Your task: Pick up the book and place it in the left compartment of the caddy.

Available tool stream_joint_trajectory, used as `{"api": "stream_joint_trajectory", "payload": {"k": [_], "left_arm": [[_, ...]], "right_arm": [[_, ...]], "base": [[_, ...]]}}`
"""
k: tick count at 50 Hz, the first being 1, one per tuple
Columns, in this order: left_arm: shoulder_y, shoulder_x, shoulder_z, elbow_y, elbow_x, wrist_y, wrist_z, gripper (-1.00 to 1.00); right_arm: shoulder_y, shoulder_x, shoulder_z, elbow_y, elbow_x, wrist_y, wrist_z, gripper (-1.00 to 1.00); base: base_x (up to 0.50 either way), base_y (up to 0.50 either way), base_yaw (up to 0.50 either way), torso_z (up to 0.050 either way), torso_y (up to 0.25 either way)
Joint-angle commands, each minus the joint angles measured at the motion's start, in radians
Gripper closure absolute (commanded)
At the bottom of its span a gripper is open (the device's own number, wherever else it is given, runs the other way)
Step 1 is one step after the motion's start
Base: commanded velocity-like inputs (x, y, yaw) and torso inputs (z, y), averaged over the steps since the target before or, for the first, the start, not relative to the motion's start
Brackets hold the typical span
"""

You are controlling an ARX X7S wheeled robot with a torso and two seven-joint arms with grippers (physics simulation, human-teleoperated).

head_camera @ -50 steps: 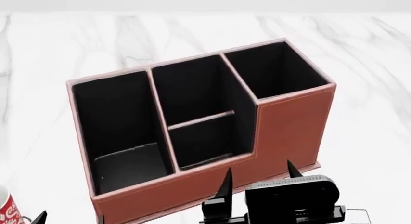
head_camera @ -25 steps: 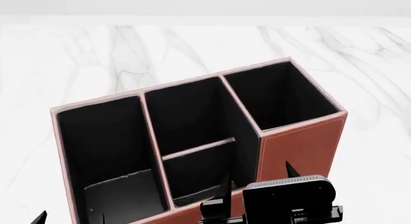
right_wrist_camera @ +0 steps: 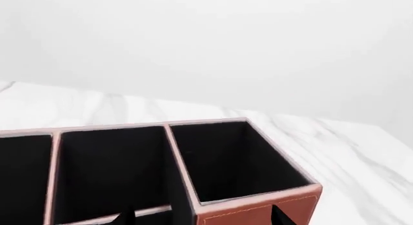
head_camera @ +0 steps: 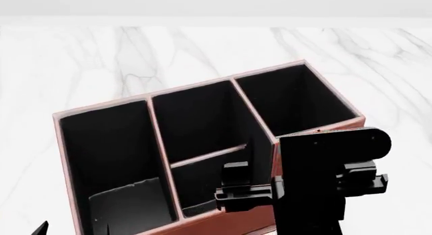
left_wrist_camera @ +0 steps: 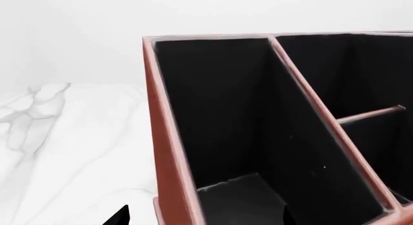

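Note:
The reddish-brown caddy [head_camera: 202, 86] stands on the marble table. Its left compartment [head_camera: 101, 144] is empty, with only its dark floor showing at the bottom. The left wrist view shows the same bare floor inside that compartment [left_wrist_camera: 226, 113]. My left gripper [left_wrist_camera: 203, 217] is open and empty, its tips either side of the caddy's outer left wall [left_wrist_camera: 164, 152]; both tips show in the head view. My right gripper [head_camera: 270, 159] is open and empty, raised in front of the caddy's right part [right_wrist_camera: 258, 213].
The white marble table [head_camera: 81, 63] stretches behind and to both sides of the caddy. The middle section has a low divider [head_camera: 206, 156]. The right arm's black body [head_camera: 324, 184] hides part of the caddy's front face.
My right arm has risen in front of the caddy's right end. Before that the head view moved closer and the mug left the picture. The left compartment has stayed empty.

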Motion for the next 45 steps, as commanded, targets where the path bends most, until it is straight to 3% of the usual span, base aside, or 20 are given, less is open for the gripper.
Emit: {"api": "stream_joint_trajectory", "payload": {"k": [1, 5, 14, 16, 18, 19, 20, 21, 24, 28, 42, 45], "left_arm": [[-0.003, 0.016, -0.021, 0.000, 0.012, -0.005, 0.013, -1.00], [-0.003, 0.014, -0.019, 0.002, 0.010, -0.005, 0.011, -1.00], [-0.004, 0.011, -0.014, 0.000, 0.004, -0.005, 0.005, -1.00], [-0.004, 0.010, -0.014, 0.000, 0.002, -0.006, 0.005, -1.00], [-0.005, 0.009, -0.014, 0.000, -0.001, -0.007, 0.005, -1.00], [-0.004, 0.009, -0.013, 0.000, -0.001, -0.006, 0.004, -1.00], [-0.004, 0.009, -0.012, 0.000, -0.002, -0.006, 0.004, -1.00], [-0.004, 0.008, -0.011, 0.000, -0.002, -0.007, 0.003, -1.00], [-0.005, 0.008, -0.009, -0.003, 0.000, -0.003, 0.000, -1.00], [-0.007, 0.007, -0.006, -0.007, -0.001, -0.001, -0.002, -1.00], [-0.013, 0.002, -0.001, -0.012, -0.007, -0.002, -0.010, -1.00], [-0.016, 0.001, -0.001, -0.015, -0.010, -0.003, -0.012, -1.00]], "right_arm": [[0.227, -0.001, 0.132, -0.047, 0.229, 0.300, 0.055, -1.00], [0.258, 0.050, 0.150, -0.011, 0.417, 0.298, 0.214, -1.00], [0.275, 0.078, 0.170, 0.022, 0.517, 0.298, 0.262, -1.00], [0.327, 0.134, 0.179, 0.105, 0.778, 0.299, 0.356, -1.00], [0.361, 0.151, 0.178, 0.093, 0.786, 0.293, 0.392, -1.00], [0.418, 0.208, 0.136, 0.153, 0.936, 0.299, 0.458, -1.00], [0.438, 0.224, 0.123, 0.135, 0.944, 0.286, 0.455, -1.00], [0.472, 0.250, 0.131, 0.249, 1.094, 0.298, 0.573, -1.00], [0.549, 0.336, 0.047, 0.392, 1.426, 0.265, 0.739, -1.00], [0.590, 0.377, 0.021, 0.363, 1.408, 0.266, 0.590, -1.00], [0.719, 0.457, -0.142, 0.419, 1.343, 0.284, 0.310, -1.00], [0.776, 0.483, -0.207, 0.446, 1.413, 0.290, 0.340, -1.00]], "base": [[0.00, 0.00, 0.00, 0.000, 0.000], [0.00, 0.00, 0.00, 0.000, 0.000], [0.00, 0.00, 0.00, 0.000, 0.000], [0.00, 0.00, 0.00, 0.000, 0.000], [0.00, 0.00, 0.00, 0.000, 0.000], [0.00, 0.00, 0.00, 0.000, 0.000], [0.00, 0.00, 0.00, 0.000, 0.000], [0.00, 0.00, 0.00, 0.000, 0.000], [0.00, 0.00, 0.00, 0.000, 0.000], [0.00, 0.00, 0.00, 0.000, 0.000], [0.00, 0.00, 0.00, 0.000, 0.000], [0.00, 0.00, 0.00, 0.000, 0.000]]}}
